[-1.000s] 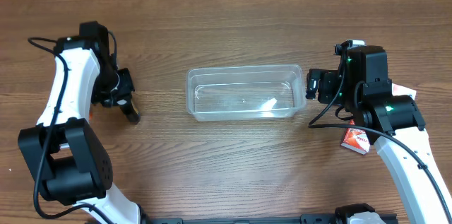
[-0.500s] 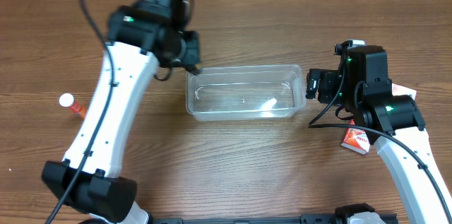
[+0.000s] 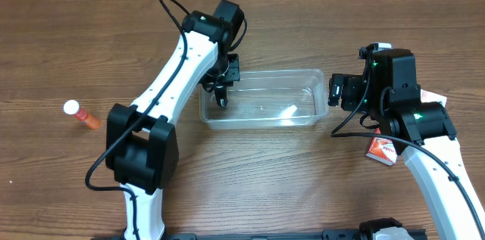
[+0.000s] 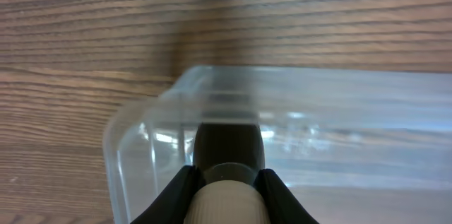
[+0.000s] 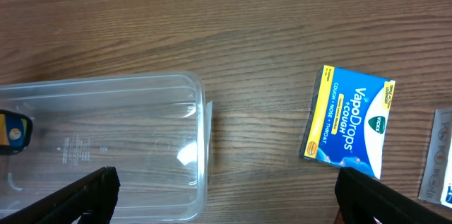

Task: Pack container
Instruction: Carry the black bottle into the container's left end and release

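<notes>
So, a wood-grain table (image 3: 265, 187) is seen from above, with the clear container (image 3: 261, 124) sat near its middle, long side running left to right. The left arm (image 3: 170, 73) is stretched across to the container's left end, and the left gripper (image 3: 221, 92) is held over that end. It's clamped on a small dark item (image 4: 227, 143) with a pale rounded part; what it is exactly can't be told. The right gripper (image 3: 337, 91) is parked just beside the container's right end, fingers spread wide with nothing between them. A blue and yellow VapoDrops box (image 5: 346, 121) is laid flat on the wood, apart from the container. A red and white box (image 3: 381, 150) is partly hidden under the right arm. An orange tube (image 3: 82, 114) with a white cap is seen well apart on the left side.
</notes>
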Robot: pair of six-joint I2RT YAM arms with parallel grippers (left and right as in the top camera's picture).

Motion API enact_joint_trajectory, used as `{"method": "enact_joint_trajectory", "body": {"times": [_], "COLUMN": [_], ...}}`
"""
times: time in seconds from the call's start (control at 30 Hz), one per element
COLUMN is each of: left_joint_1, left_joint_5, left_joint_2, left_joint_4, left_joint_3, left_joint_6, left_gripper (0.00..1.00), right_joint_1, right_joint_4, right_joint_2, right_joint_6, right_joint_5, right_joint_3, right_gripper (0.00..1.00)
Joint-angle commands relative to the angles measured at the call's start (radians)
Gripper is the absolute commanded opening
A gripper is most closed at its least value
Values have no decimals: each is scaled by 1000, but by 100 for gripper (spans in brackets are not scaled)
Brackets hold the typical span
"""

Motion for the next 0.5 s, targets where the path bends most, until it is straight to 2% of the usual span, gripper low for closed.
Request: {"method": "enact_joint_trajectory", "body": {"times": [0.0, 0.07, 0.17, 0.2, 0.47], "left_joint_1": [-3, -3, -3, -3, -4], "left_joint_5": [-67, -67, -67, -67, -67], "left_joint_2": [27, 33, 32, 32, 21], "left_joint_4": [2, 5, 22, 24, -36], "left_joint_3": [3, 3, 4, 4, 117], "left_joint_6": [-14, -4, 41, 50, 77], "left_gripper": [4, 10, 62, 68, 73], "right_joint_1": [-3, -3, -3, -3, -3], "right_joint_4": [4, 4, 4, 4, 3], "right_joint_2": [-18, -18, -18, -18, -18], "right_joint_6": [1, 1, 1, 1, 1], "right_joint_5": [9, 9, 9, 9, 9], "right_joint_3": [34, 34, 34, 34, 34], "right_gripper": [100, 100, 100, 100, 100]}}
